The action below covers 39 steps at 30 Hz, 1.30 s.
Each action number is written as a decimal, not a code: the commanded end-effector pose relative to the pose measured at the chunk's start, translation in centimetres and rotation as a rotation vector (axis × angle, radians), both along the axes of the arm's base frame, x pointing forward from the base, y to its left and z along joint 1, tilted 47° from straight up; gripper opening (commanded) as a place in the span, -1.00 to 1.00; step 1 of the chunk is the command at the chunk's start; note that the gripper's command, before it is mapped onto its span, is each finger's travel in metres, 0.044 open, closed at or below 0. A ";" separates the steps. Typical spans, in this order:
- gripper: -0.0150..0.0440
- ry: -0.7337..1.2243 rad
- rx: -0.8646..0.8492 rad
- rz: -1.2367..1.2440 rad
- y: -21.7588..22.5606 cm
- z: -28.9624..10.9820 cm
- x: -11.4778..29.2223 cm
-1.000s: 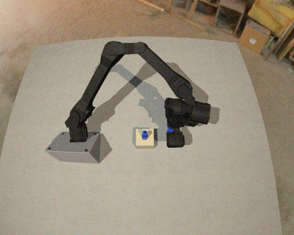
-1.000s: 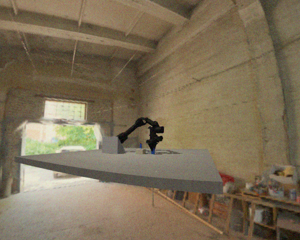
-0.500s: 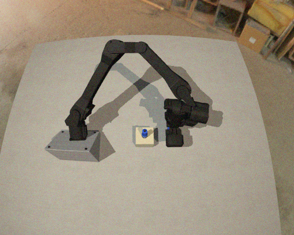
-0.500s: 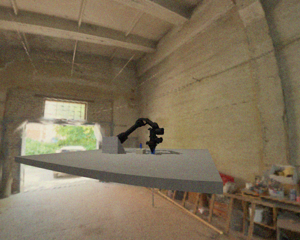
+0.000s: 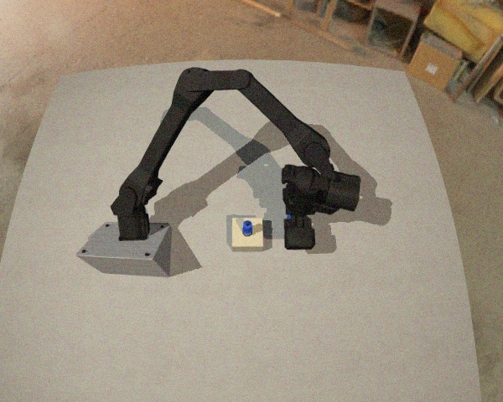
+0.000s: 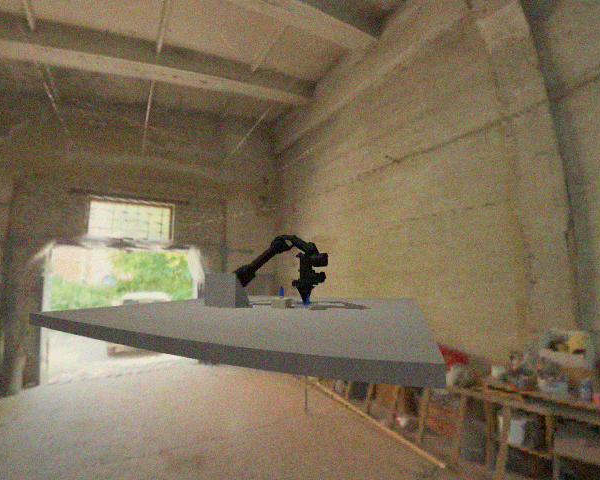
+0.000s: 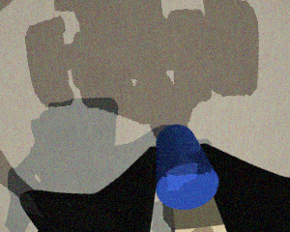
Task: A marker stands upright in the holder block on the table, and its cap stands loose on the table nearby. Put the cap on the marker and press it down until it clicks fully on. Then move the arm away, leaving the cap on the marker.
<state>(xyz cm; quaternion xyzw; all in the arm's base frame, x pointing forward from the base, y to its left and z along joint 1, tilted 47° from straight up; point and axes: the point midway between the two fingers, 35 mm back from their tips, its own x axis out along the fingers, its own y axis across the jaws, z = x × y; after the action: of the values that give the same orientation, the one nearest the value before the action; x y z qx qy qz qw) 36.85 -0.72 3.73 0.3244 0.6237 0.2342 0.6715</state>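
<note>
place: workshop, likely | cues: brick walls (image 6: 445, 180); roof beams (image 6: 150, 72); cluttered workbench (image 6: 543, 397)

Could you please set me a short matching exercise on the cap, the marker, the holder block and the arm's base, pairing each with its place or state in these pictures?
Things:
1. cap
2. marker
3. holder block
4. arm's base

Places or states:
A. grey wedge-shaped block at the table's left side
B. clamped in the gripper, beside the block
C. stands upright, uncapped
D. cream square block, holding the marker

Pairs: 1-B, 2-C, 3-D, 4-A
</note>
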 end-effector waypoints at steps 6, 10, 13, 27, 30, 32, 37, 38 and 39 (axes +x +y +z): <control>-0.49 -0.005 -0.006 -0.004 -2.1 1.8 -0.2; -0.49 -0.005 -0.006 -0.003 -2.9 2.6 -0.4; -0.49 -0.005 -0.005 -0.003 -3.4 3.1 -0.6; -0.49 0.000 -0.017 -0.007 -6.2 3.6 -5.4; -0.49 0.001 -0.018 -0.007 -6.8 3.8 -6.6; -0.49 0.002 -0.017 -0.006 -7.1 3.9 -7.5; -0.49 0.003 -0.014 -0.005 -7.7 4.1 -9.7; -0.49 0.003 -0.013 -0.005 -7.8 4.2 -10.1; -0.49 0.003 -0.012 -0.005 -7.9 4.2 -10.5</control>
<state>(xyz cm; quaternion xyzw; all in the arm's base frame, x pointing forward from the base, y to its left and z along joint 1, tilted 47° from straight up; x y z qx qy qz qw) 27.67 -8.25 7.74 0.3229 0.6256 0.2279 0.6726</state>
